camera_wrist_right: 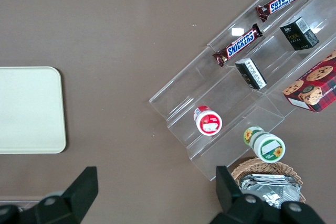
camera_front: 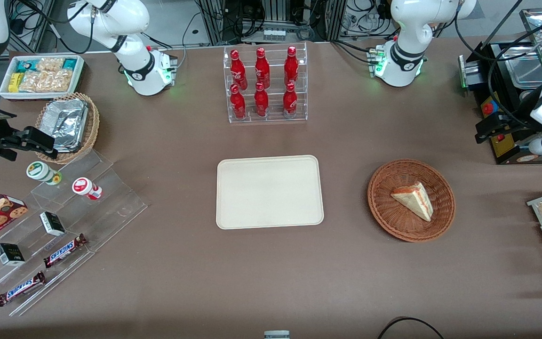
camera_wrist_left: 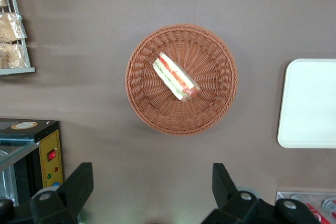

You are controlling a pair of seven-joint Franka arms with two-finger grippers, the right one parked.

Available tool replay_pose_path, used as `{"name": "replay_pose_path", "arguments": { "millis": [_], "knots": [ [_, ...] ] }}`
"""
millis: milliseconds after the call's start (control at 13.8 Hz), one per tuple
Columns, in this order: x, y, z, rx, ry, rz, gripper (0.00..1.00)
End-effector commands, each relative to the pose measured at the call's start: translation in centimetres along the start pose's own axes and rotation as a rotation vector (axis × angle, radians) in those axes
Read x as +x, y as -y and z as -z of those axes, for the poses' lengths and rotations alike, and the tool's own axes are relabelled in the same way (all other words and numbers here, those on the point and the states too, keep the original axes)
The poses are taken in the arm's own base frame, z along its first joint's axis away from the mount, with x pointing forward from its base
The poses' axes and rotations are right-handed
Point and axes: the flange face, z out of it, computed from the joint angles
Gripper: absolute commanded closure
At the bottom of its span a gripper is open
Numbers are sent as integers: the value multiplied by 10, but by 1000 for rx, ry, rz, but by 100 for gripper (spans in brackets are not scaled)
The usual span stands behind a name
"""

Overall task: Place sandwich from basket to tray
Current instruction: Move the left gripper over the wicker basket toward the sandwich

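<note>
The sandwich (camera_front: 414, 200) lies in the basket (camera_front: 384, 207) on the counter (camera_front: 181, 282), toward my working end. The tray (camera_front: 269, 191) sits beside the basket, well apart, nearer the parked arm. My gripper (camera_wrist_left: 152, 192) hangs above the counter near the basket, jaws spread wide.

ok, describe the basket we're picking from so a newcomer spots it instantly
Start at the cream tray mid-table; beside it, toward the working arm's end, sits a round reddish-brown wicker basket holding a wrapped sandwich. The gripper hovers open above the table near it. The other wicker basket is tan and holds a foil-wrapped package.
</note>
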Motion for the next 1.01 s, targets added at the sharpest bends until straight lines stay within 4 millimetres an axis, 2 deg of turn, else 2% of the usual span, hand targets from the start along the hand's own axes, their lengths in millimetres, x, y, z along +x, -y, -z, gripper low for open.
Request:
{"name": "replay_pose_path", "arguments": {
  "millis": [0,290,435,725,870,942],
  "knots": [
    [-9,2,9,6,9,-37,0],
    [-3,0,-2,8,22,-29,0],
    [2,-16,-37,14,29,-49,0],
    [14,-24,-88,12,7,4,0],
    [22,-39,-129,6,-19,39,0],
    [22,-40,-150,-5,-43,93,0]
  ]
}}
